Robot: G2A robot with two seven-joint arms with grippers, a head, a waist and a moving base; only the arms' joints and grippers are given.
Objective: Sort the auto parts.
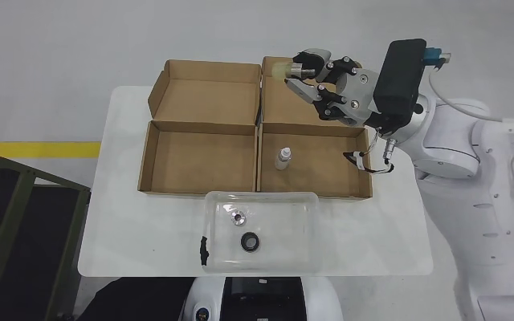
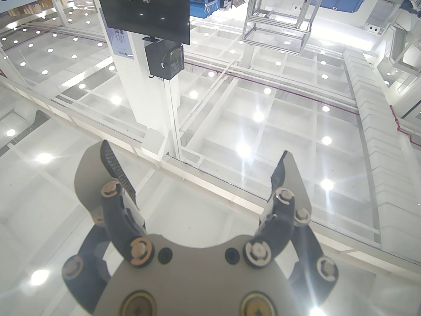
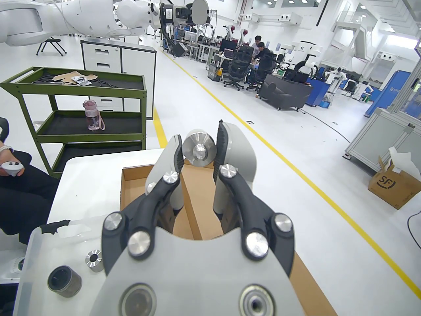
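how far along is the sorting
Done: one small part lies in the near right box. In hand: the right gripper is shut on a metal cylinder, above the far right cardboard section. Left: a silver bushing and a dark ring sit in the clear tray.

Held part [image 1: 279,69] blurred, far right box [image 1: 279,104] mostly hidden under right gripper [image 1: 291,71], green cart [image 1: 32,209] cut off.
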